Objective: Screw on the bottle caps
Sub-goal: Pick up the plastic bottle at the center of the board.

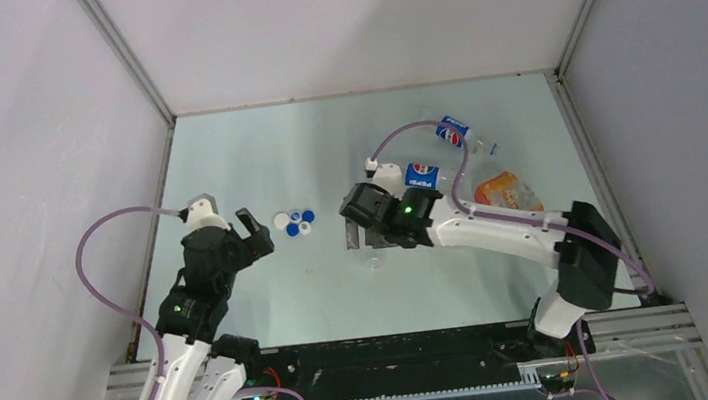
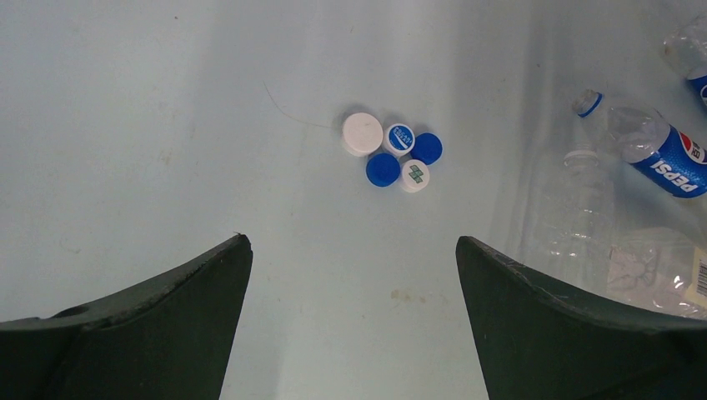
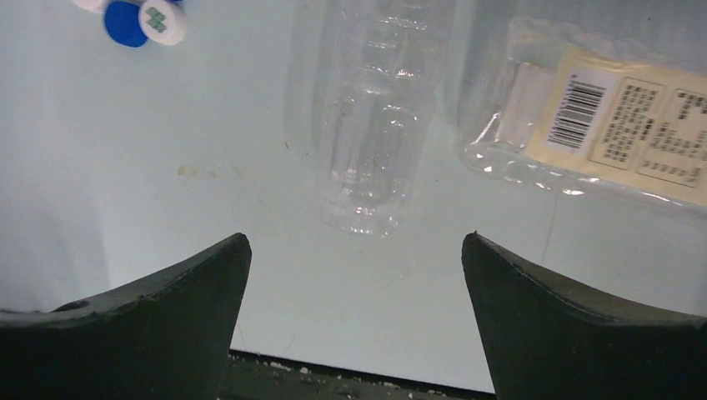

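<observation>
The left gripper (image 2: pixel 350 246) hangs empty, claws spread wide. Its wrist view picks out the bottle caps (image 2: pixel 392 155), five clustered at upper centre, a mere clump between the arms from above. The right gripper (image 3: pixel 354 242), equally wide, faces a clear bottle (image 3: pixel 373 125) the overhead view barely shows.

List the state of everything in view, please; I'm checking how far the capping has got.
bottle caps: five, loose in a cluster on the table, none on a bottle.
left gripper: open, empty.
right gripper: open, empty.
clear bottle: lying down, unlabelled.
near Pepsi bottle: on its side, no cap.
far Pepsi bottle: on its side; cap unclear.
orange-label bottle: lying down.
</observation>
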Robot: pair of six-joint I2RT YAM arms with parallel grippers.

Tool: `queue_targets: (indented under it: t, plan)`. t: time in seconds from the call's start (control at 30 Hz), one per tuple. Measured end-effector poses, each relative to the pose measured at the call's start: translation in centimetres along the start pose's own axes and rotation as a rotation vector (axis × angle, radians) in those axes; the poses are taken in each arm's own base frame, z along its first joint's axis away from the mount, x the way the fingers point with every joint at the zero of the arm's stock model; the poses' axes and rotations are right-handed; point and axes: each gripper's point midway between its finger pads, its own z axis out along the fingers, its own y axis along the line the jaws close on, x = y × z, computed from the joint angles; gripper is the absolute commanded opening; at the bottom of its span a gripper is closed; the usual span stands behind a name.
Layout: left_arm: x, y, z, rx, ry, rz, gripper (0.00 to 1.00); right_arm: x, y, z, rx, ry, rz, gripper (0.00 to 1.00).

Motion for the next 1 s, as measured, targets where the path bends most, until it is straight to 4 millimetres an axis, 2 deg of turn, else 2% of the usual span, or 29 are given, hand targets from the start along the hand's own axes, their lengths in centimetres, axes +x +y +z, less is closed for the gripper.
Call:
queue_targets:
  t: [0.23,0.5,0.7,1.0]
  plan:
    - [1.1,0.6,0.3,-0.012,0.016,0.008,1.00,2.1,-0.1,3.8,0.091,0.056,0.023,0.97]
    - [1.3,0.6,0.4,-0.014,0.019,0.008,1.00,3.0,-0.8,7.1,0.155,0.092,0.052,0.94]
    - [1.0,0.5,0.5,-0.009,0.009,0.005,1.00,3.4,-0.9,9.0,0.177,0.108,0.065,0.82]
    - [1.1,0.4,0.8,-0.013,0.018,0.008,1.00,4.4,-0.8,11.1,0.174,0.143,0.069,0.74]
